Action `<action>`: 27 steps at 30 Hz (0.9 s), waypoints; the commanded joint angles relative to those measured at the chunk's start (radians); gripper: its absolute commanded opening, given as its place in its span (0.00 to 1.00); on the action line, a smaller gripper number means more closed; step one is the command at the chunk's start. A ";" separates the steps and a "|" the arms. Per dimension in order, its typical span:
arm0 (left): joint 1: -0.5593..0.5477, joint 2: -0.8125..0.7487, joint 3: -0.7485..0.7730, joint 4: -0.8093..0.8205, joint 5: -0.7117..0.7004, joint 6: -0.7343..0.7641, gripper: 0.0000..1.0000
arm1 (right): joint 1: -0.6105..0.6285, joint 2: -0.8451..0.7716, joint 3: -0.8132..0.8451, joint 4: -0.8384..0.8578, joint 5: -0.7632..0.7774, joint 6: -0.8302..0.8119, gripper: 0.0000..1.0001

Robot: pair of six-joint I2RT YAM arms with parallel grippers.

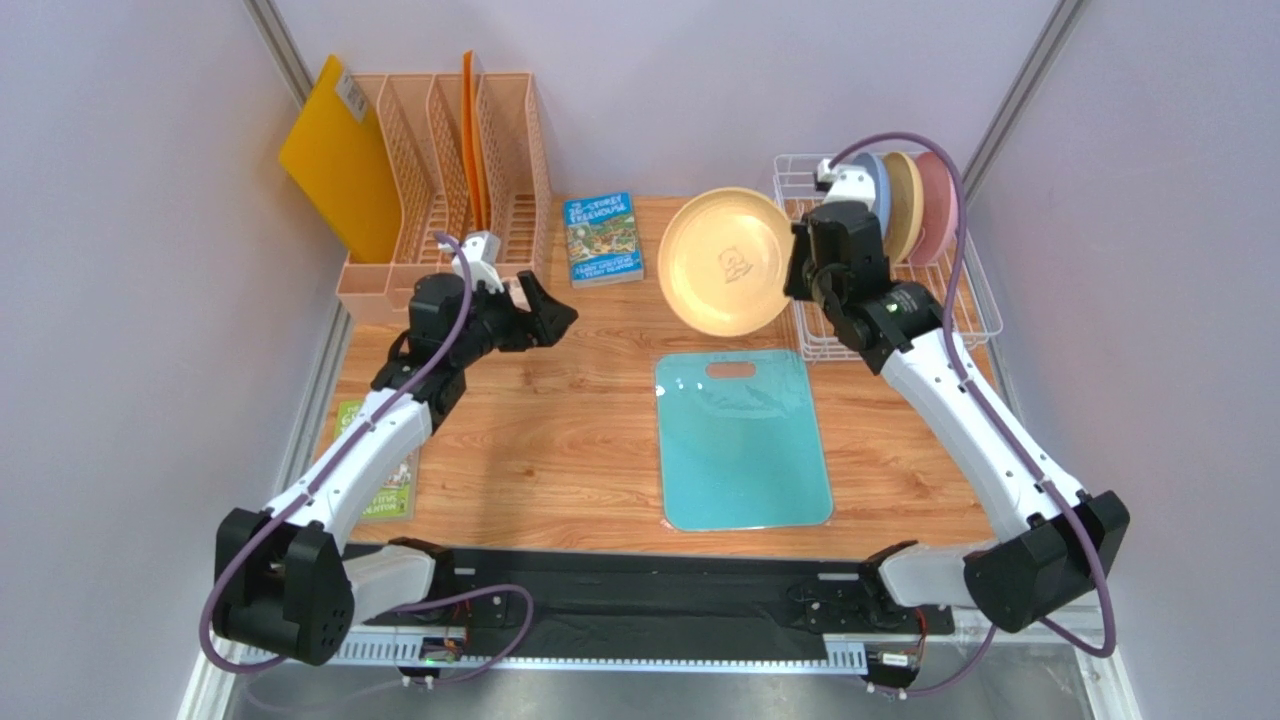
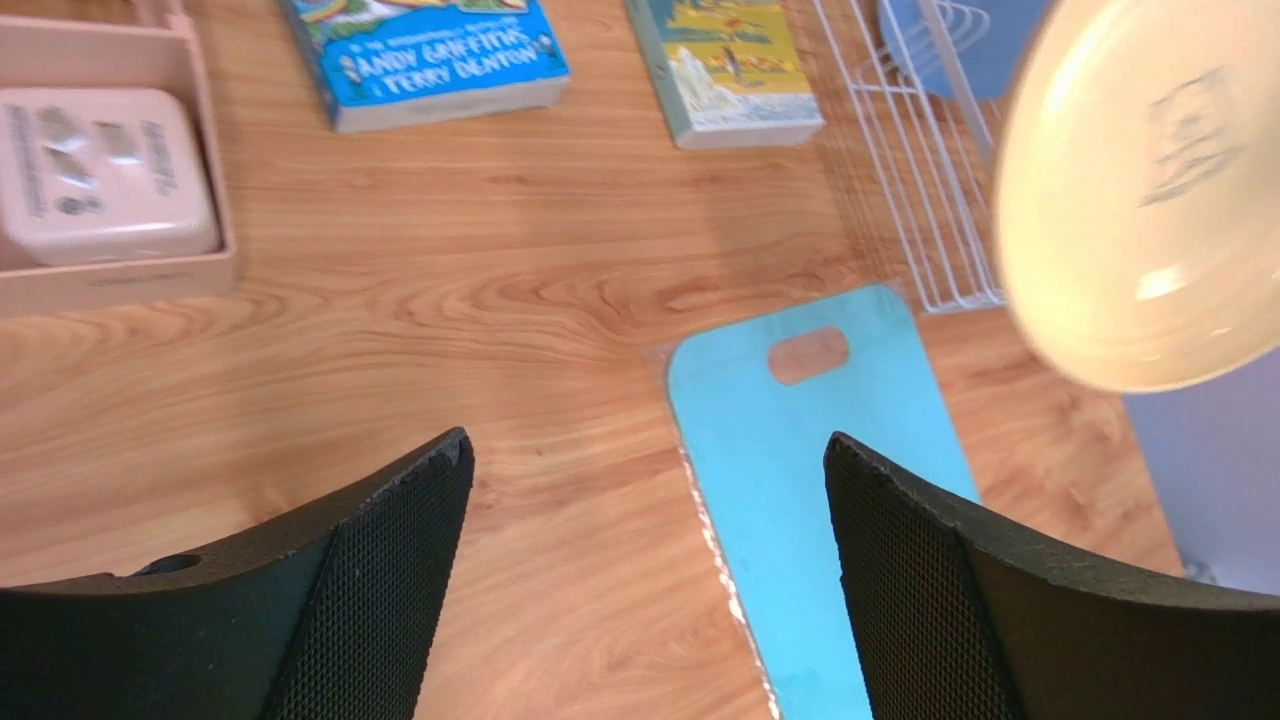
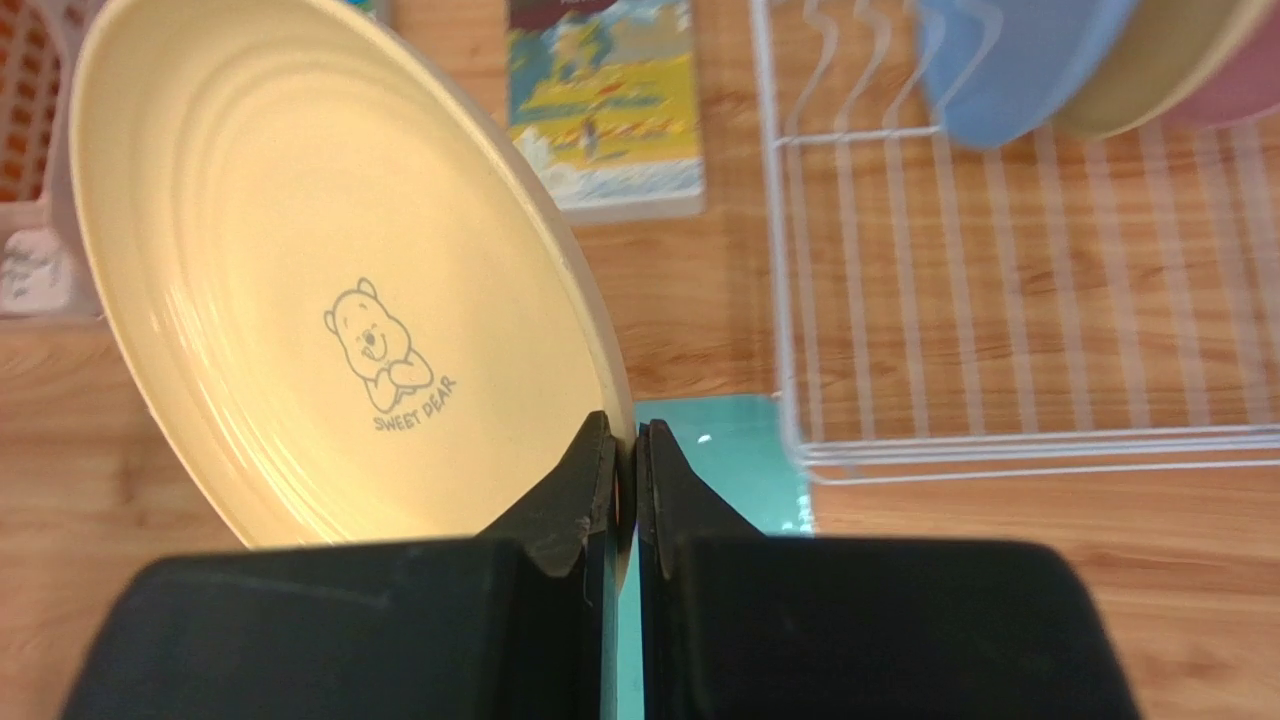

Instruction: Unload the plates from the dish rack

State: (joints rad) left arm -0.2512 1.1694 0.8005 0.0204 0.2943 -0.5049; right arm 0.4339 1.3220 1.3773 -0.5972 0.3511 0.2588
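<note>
1. the right gripper (image 3: 628, 450) has its fingers pinched nearly shut on the rim of the cream-yellow plate (image 3: 331, 270), so only a thin slit shows between them. an edge grip suits a shallow plate stored on edge.
2. the plate hangs tilted and clear of the wood, just outside the dish rack (image 1: 974, 285), at the rack's 9 o'clock in the top view. it is above the 12 o'clock end of the teal cutting board (image 1: 744, 438). it seems to be out of the prongs but not yet set down.
3. the grey-blue plate (image 3: 1022, 60), tan-mustard plate (image 3: 1172, 75) and pink plate (image 3: 1247, 90) stand on edge in the rack's far end, held upright by the wires. by this count the task looks about a quarter done.
4. the left gripper (image 2: 646, 480) is spread wide and holds nothing. it hovers over the table (image 1: 526, 435) at the held plate's 9 o'clock, probably waiting clear of the carry or ready to receive.
</note>
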 commanded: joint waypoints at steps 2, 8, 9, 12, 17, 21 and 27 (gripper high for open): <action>-0.028 0.024 -0.055 0.188 0.137 -0.113 0.90 | 0.012 -0.043 -0.148 0.164 -0.308 0.178 0.00; -0.102 0.067 -0.092 0.274 0.112 -0.138 0.88 | 0.046 -0.029 -0.215 0.238 -0.385 0.227 0.00; -0.109 0.073 -0.092 0.286 0.106 -0.141 0.88 | 0.051 -0.018 -0.219 0.246 -0.392 0.237 0.00; -0.147 0.090 -0.093 0.305 0.085 -0.146 0.85 | 0.060 0.000 -0.228 0.270 -0.428 0.253 0.00; -0.175 0.099 -0.089 0.322 0.045 -0.142 0.57 | 0.078 0.017 -0.250 0.289 -0.463 0.273 0.00; -0.181 0.095 -0.078 0.264 0.005 -0.118 0.05 | 0.078 0.013 -0.264 0.284 -0.439 0.277 0.00; -0.184 0.059 -0.052 0.078 -0.138 -0.038 0.00 | 0.077 0.013 -0.239 0.229 -0.367 0.252 0.07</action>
State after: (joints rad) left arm -0.4309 1.2633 0.7147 0.2356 0.3092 -0.6548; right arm 0.5083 1.3476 1.1019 -0.3954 -0.0387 0.4812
